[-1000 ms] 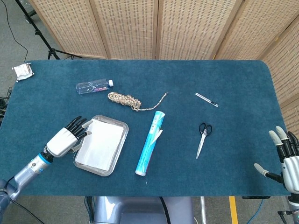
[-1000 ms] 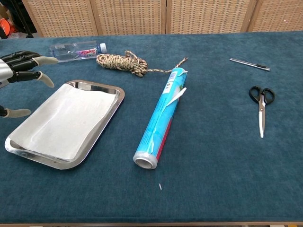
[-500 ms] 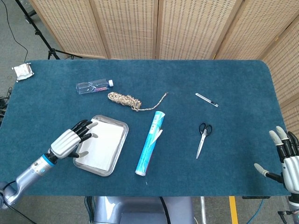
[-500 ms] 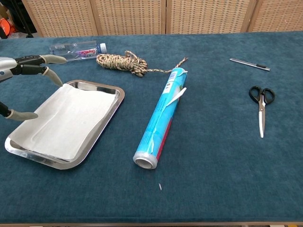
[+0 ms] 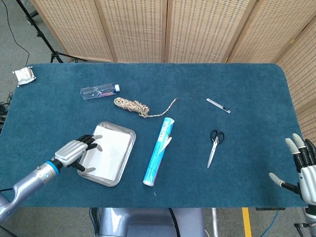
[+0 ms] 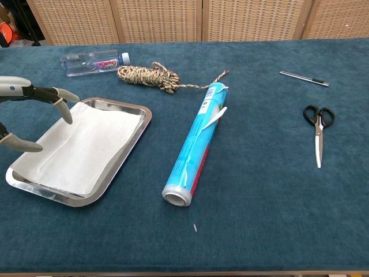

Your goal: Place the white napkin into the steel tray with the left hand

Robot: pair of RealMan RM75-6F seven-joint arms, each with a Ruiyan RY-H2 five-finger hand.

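Blue counter (image 5: 197, 84), and the job is still under way, though the white napkin (image 6: 81, 147) is seen lying flat inside the steel tray (image 6: 130, 153). Nothing is held by the left robot hand (image 5: 74, 152), fingers spread over the tray's near edge; it is still moving in over the napkin.

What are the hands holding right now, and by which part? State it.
Nothing. The left hand is open over the napkin in the tray; the right hand is open, empty.
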